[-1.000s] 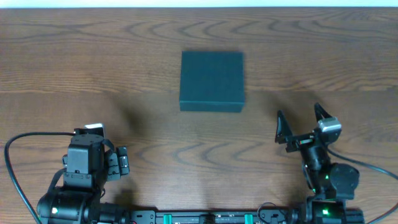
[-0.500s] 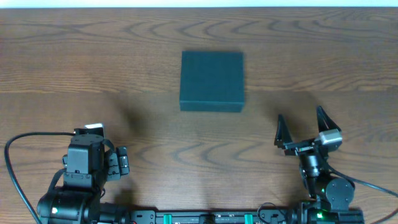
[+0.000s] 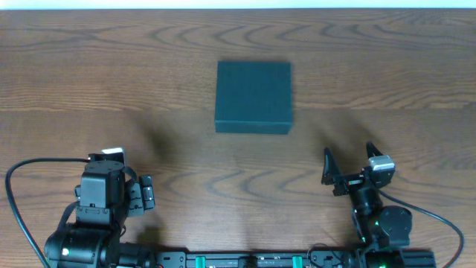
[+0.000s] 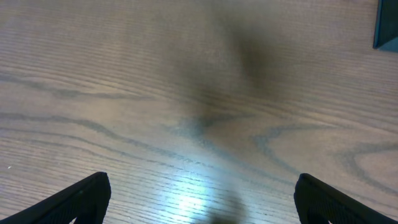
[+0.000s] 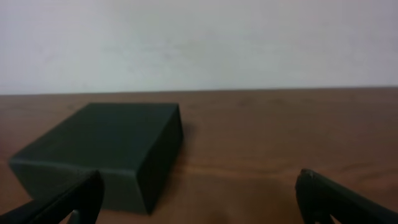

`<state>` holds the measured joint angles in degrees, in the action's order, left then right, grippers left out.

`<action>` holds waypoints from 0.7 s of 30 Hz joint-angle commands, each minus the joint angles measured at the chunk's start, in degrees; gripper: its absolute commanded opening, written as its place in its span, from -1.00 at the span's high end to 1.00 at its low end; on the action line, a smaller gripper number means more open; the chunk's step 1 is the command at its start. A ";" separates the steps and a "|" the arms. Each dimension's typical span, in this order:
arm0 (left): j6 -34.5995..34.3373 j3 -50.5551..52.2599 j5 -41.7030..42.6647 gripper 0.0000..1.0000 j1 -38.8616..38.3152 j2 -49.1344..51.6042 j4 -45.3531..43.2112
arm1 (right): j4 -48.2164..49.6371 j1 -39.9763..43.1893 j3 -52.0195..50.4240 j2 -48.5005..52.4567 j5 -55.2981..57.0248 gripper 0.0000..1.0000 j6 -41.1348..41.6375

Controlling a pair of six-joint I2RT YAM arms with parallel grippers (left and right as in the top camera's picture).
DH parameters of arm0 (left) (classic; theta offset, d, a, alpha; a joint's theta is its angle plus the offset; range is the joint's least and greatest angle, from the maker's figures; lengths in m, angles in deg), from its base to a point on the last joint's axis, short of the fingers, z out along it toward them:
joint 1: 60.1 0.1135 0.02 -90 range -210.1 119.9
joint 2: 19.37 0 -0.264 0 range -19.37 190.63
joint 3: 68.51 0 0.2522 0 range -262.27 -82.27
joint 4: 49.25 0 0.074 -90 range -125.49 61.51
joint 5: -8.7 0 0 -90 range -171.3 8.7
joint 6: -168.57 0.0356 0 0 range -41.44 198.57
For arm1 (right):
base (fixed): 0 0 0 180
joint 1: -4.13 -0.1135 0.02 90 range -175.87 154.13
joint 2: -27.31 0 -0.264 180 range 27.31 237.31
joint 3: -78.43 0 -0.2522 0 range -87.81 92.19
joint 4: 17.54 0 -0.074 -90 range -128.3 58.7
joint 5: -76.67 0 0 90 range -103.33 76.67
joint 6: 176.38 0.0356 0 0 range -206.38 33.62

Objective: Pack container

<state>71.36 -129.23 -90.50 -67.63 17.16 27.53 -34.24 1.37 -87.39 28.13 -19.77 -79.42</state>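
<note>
Left arm: a black jointed robot arm point(image 3: 97, 195) sits folded over its base at the near left corner of the brown wood-grain bench point(image 3: 89, 74). A thin black cable point(image 3: 13, 195) loops out on its left.
Left pincer: the left pincer point(image 4: 202, 180) has its two black fingers point(image 4: 81, 199) spread wide, one in each lower corner of the left wrist view. Between them is only bare wood with a soft shadow and a bright glare patch; they touch nothing.
Container, position: the dark teal-green, nearly black, square matte cardboard container point(image 3: 253, 95) stands flat on the bench at mid-width, toward the far side and well apart from both arms.
Container, state: its lid lies flat and closed on top. Nothing rests on it or beside it.
Container, other views: it shows as a small dark corner point(image 4: 388, 25) at the top right of the left wrist view. In the right wrist view it is a low block point(image 5: 106, 143) ahead and to the left.
Right pincer: the right pincer point(image 3: 347, 151) hangs over the near right part of the bench and points toward the far edge. Its black fingers point(image 5: 336, 196) are splayed fully apart and it carries nothing. It lies nearer than the container and to its right, not touching it.
Right arm: a black jointed arm point(image 3: 379, 219) with a green light rises from the near right edge. A black cable point(image 3: 439, 219) curves away on its right.
Background: a pale plain wall point(image 5: 199, 43) shows beyond the far bench edge in the right wrist view.
</note>
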 commanded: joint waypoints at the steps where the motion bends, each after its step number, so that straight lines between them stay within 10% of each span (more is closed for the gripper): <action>1: 0.81 0.09 -0.15 -0.91 0.33 -0.24 0.20 | -1.03 1.14 -0.13 -0.55 4.02 -0.98 0.22; 21: 0.81 0.09 -0.15 -0.90 0.33 -0.24 0.20 | -1.14 3.34 -0.11 -0.50 4.90 -0.99 0.24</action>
<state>71.36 -129.23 -90.47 -67.63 17.16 27.53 -34.99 4.08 -87.39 28.02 -15.83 -79.42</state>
